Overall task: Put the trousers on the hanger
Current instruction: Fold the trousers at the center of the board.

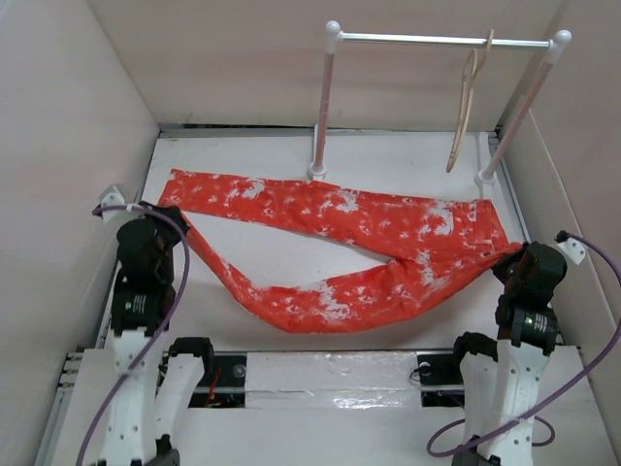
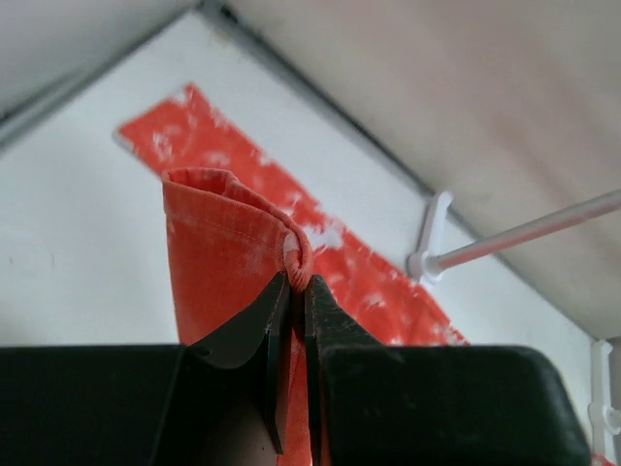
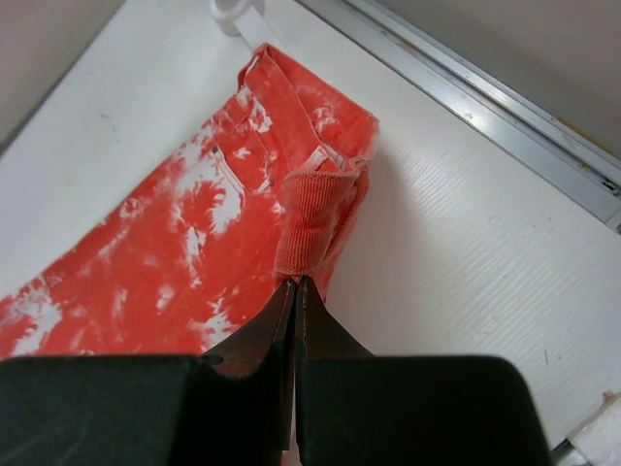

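While trousers (image 1: pixel 388 228) sprawl below, hanger (image 1: pixel 466 107) hangs on rail (image 1: pixel 437 40).

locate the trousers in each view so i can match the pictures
Top external: trousers spread across the middle of the table, legs to the left, waist to the right.
Left wrist: centre, a leg hem pinched in the left end effector; the other leg lies behind.
Right wrist: left half, the waist corner pinched in the right end effector.
Shared landmark: the white rail.
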